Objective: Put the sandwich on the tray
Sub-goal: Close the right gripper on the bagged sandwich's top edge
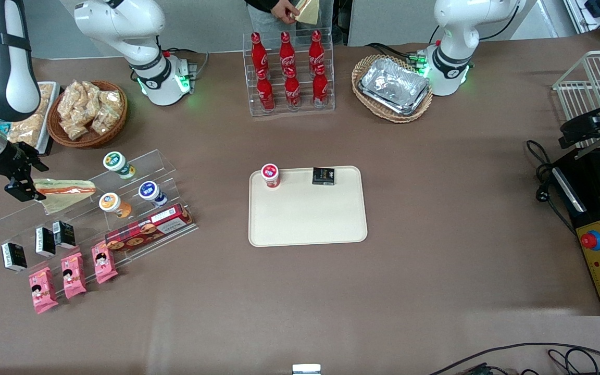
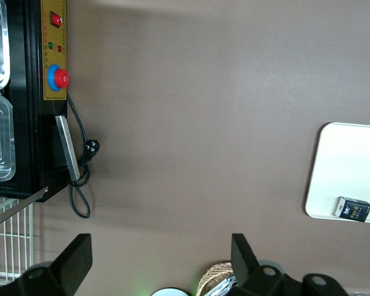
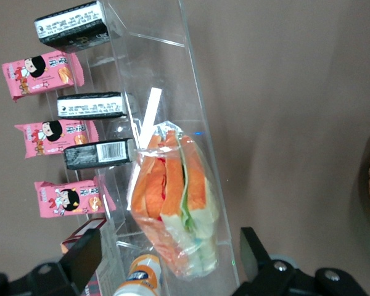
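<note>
Pink snack packets (image 1: pixel 73 275) sat nearest us as our gripper (image 3: pixel 166 259) hung spread wide, holding nothing, just over the sandwich (image 3: pixel 172 206) on the clear display rack (image 1: pixel 91 208), light, squashy, slick-wrapped, best pinched gently across the bread faces, well apart from the tray (image 1: pixel 308 226).

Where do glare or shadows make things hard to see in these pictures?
Front view: glare on the foil trays; the gripper at the sandwich is dark. Right wrist view: the sandwich wrap shines, filling still clear. Left wrist view: tray evenly lit.
</note>
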